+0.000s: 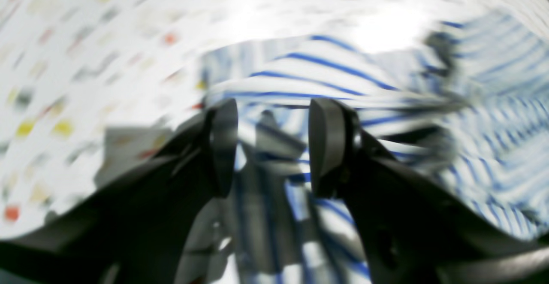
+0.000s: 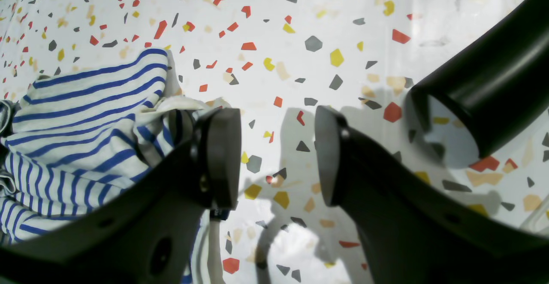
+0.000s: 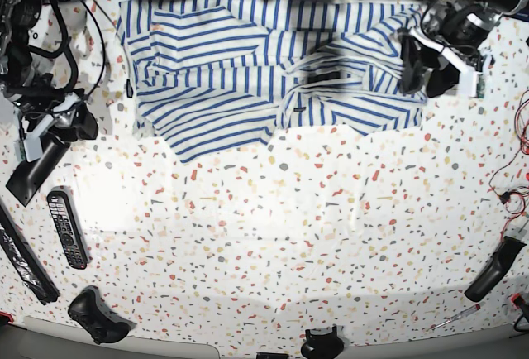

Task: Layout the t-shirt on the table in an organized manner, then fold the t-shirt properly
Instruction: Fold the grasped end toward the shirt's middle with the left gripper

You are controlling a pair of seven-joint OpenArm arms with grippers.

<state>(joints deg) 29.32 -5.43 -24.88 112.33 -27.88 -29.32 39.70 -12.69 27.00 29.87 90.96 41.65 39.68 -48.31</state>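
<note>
The t-shirt [image 3: 215, 69] is white with blue stripes and lies spread but wrinkled along the far edge of the speckled table [image 3: 289, 235]. My left gripper [image 3: 423, 69] hangs over the shirt's right end. In the blurred left wrist view it [image 1: 273, 116] is open, with striped fabric [image 1: 326, 69] under and between the jaws; I cannot tell whether they touch it. My right gripper [image 3: 76, 126] is near the table's left edge. In the right wrist view it [image 2: 276, 121] is open and empty over bare table [image 2: 300, 26], with a bunched part of the shirt [image 2: 77, 116] to its left.
A black tube-like object [image 2: 472, 82] lies close to the right gripper, also in the base view [image 3: 29, 173]. A remote [image 3: 66, 227], a long black strip [image 3: 25, 260] and a game controller [image 3: 99, 318] lie front left. A black handle [image 3: 494, 270] and cables [image 3: 512, 185] are at the right edge.
</note>
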